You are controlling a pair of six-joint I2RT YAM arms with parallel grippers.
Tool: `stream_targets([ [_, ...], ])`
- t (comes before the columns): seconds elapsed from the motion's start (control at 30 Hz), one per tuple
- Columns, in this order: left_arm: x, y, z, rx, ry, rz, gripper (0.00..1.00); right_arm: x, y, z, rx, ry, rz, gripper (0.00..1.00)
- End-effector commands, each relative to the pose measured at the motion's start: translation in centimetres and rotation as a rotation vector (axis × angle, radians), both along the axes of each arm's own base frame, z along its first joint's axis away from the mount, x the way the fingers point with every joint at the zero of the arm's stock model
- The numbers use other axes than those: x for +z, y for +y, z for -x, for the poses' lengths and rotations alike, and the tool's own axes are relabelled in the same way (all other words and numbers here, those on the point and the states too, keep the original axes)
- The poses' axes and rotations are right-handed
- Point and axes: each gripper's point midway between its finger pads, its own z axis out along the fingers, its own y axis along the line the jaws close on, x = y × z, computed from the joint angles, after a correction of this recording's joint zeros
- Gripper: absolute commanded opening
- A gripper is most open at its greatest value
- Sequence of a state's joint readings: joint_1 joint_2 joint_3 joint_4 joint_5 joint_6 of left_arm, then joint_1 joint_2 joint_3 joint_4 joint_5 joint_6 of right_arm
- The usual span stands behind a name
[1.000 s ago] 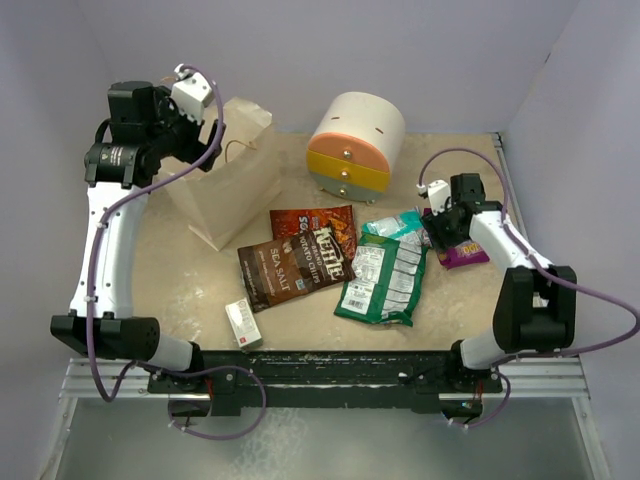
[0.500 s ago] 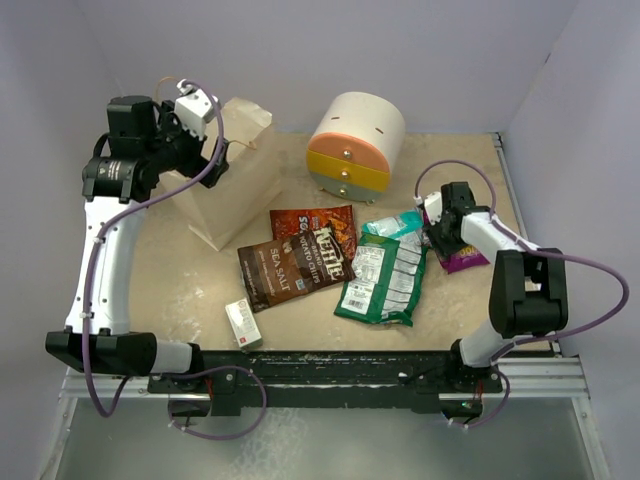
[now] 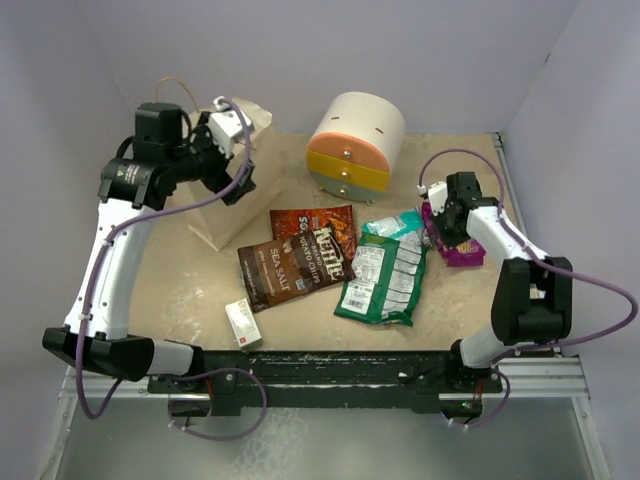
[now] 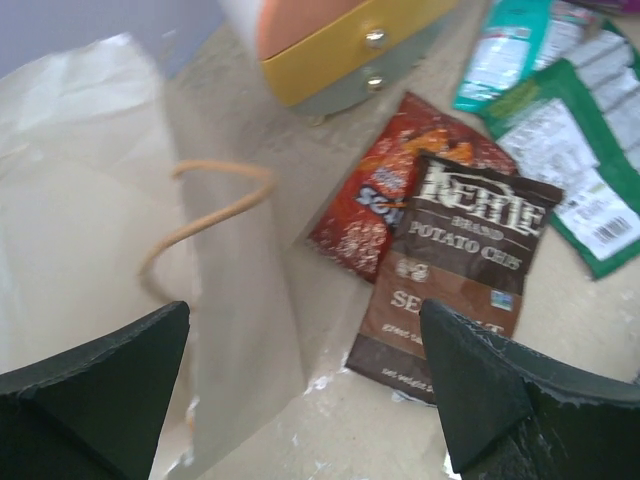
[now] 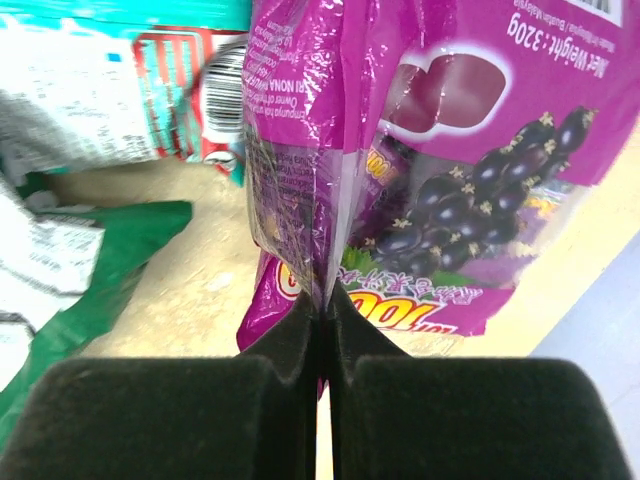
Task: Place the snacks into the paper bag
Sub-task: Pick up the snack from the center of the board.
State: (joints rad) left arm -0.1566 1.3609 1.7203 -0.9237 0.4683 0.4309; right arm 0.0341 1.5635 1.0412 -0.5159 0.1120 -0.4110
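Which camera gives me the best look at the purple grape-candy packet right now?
Right wrist: the purple plastic grape-candy packet fills the frame, its folded edge pinched in the shut right jaws. Top external shows it small at the table's right side, partly under the right arm. Left wrist barely shows it, if at all.

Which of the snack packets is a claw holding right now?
The shiny purple grape-candy packet: the right claw is shut on it. The dark brown chip bag, red-brown chip bag and green bag lie flat, ungripped.
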Motion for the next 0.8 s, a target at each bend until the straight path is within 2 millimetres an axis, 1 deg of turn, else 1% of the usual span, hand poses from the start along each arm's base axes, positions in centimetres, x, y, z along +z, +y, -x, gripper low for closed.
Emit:
stream_targets([
  [0.0, 1.4, -4.7, 4.1, -0.245, -0.045, 0.016, 1.0, 5.7, 2.3, -0.8, 0.041, -0.119, -0.115, 0.0],
  [0.1, 1.8, -6.4, 5.6, -0.346, -0.046, 0.043, 0.99, 8.9, 3.2, -1.1, 0.087, -0.179, -0.157, 0.0],
  [0.2, 2.1, -7.4, 6.5, -0.422, -0.056, 0.062, 0.99, 12.0, 4.2, -1.2, 0.135, -0.234, -0.2, 0.0],
  [0.27, 2.1, -8.2, 7.2, -0.487, -0.054, 0.074, 0.99, 14.0, 4.4, -1.4, 0.17, -0.273, -0.203, 0.0],
  [0.4, 1.0, -9.5, 7.6, -0.574, -0.034, 0.073, 0.98, 17.3, 6.9, -1.1, 0.273, -0.308, -0.315, 0.0],
  [0.53, 0.1, -11.0, 7.7, -0.647, -0.05, 0.077, 0.97, 19.7, 9.4, -0.4, 0.383, -0.32, -0.423, 0.0],
  [0.7, -0.4, -13.1, 7.7, -0.733, -0.083, 0.086, 0.98, 21.7, 12.4, 0.9, 0.519, -0.318, -0.567, 0.0],
  [0.77, -0.9, -14.0, 7.9, -0.782, -0.092, 0.069, 0.99, 22.6, 13.6, 1.5, 0.567, -0.323, -0.622, 0.0],
])
